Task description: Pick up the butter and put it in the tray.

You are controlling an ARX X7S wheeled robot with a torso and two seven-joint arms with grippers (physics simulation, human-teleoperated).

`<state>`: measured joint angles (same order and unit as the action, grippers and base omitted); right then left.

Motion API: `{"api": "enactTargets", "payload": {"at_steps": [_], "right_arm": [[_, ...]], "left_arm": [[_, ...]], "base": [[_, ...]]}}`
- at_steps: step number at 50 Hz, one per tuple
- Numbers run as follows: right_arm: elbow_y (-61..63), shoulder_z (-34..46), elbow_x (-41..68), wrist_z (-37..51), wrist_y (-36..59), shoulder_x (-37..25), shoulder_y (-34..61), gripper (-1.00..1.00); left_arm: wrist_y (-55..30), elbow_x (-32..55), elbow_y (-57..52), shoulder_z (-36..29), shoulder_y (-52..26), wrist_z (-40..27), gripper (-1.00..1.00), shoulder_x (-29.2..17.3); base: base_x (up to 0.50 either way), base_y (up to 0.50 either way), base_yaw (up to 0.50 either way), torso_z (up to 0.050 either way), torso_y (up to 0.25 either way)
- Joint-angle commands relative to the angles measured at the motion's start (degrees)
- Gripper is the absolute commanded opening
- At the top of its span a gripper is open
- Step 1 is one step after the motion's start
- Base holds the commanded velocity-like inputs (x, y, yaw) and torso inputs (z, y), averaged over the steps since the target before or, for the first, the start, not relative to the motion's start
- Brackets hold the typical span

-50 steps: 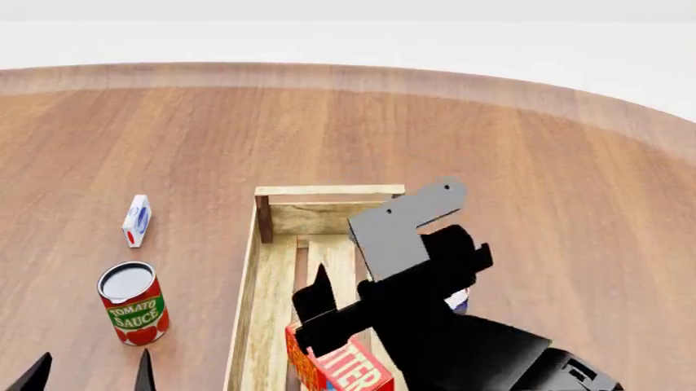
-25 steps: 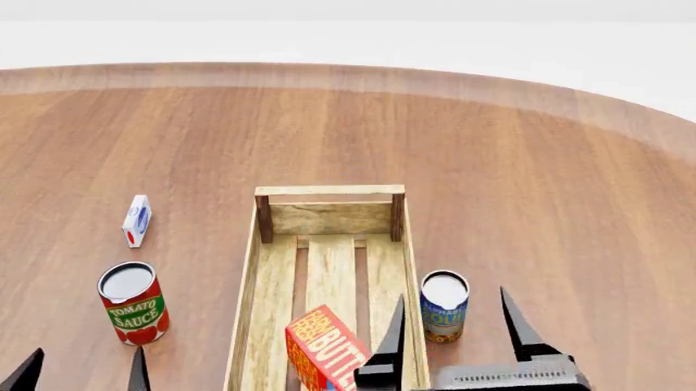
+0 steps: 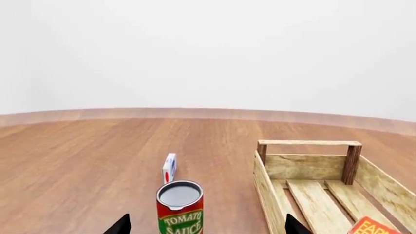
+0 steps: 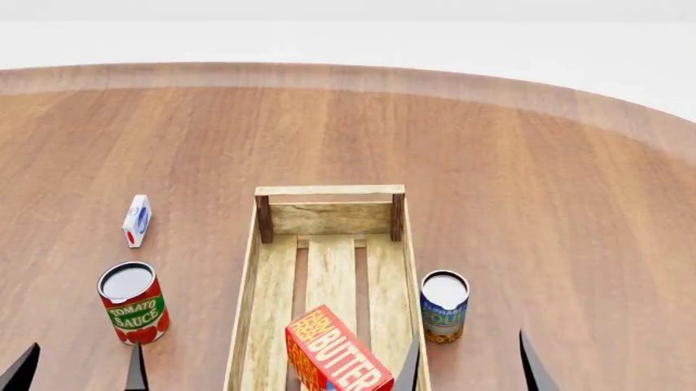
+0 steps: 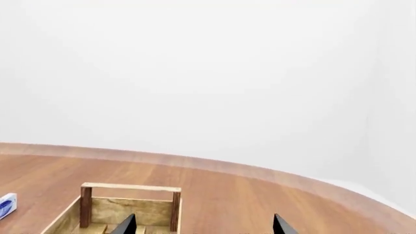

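Observation:
The butter (image 4: pixel 335 352), a red-and-orange carton with white "BUTTER" lettering, stands tilted inside the near part of the tray (image 4: pixel 270 281), a long pale wooden crate. Its corner shows in the left wrist view (image 3: pixel 377 226), where the tray (image 3: pixel 305 167) is also seen. My right gripper (image 4: pixel 470 366) is open and empty at the bottom edge, just right of the butter, its tips wide apart (image 5: pixel 202 225). My left gripper (image 4: pixel 78 371) is open and empty at the bottom left, near the tomato sauce can; its tips show in the left wrist view (image 3: pixel 204 226).
A tomato sauce can (image 4: pixel 133 302) stands left of the tray. A small white-blue-red carton (image 4: pixel 136 220) lies further back on the left. A blue-labelled can (image 4: pixel 444 305) stands right beside the tray's right wall. The round wooden table (image 4: pixel 522 163) extends far behind.
My right arm has drawn back and down from over the tray to the bottom edge. The butter stays in the tray, free of the gripper. The left gripper has barely moved.

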<state>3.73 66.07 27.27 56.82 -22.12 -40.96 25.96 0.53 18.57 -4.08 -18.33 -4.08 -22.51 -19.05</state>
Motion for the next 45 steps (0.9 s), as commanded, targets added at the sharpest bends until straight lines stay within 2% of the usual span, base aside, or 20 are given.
{"api": "enactTargets", "payload": {"at_steps": [1, 16, 30, 45], "right_arm": [[0.55, 0.18, -0.57, 0.18, -0.02, -0.23, -0.74, 1.00], [7.30, 0.54, -4.46, 3.05, 2.25, -2.74, -1.52, 1.00], [21.16, -0.67, -7.90, 6.86, 11.27, -7.19, 1.86, 1.00], [20.42, -1.22, -7.25, 5.76, 13.14, -6.28, 3.57, 1.00]], "left_arm": [[0.20, 0.06, -0.67, -0.03, 0.47, -0.26, 1.00, -0.32], [3.58, -1.08, -8.26, 0.43, 5.58, -1.64, 1.00, -2.20], [-0.94, 0.56, -19.43, 2.23, 4.92, -4.51, 1.00, -4.54], [-0.31, 0.60, -18.05, 2.31, 3.27, -4.29, 1.00, -4.21]], "base": [[0.00, 0.00, 0.00, 0.000, 0.000], [0.00, 0.00, 0.00, 0.000, 0.000], [0.00, 0.00, 0.00, 0.000, 0.000], [0.00, 0.00, 0.00, 0.000, 0.000]]}}
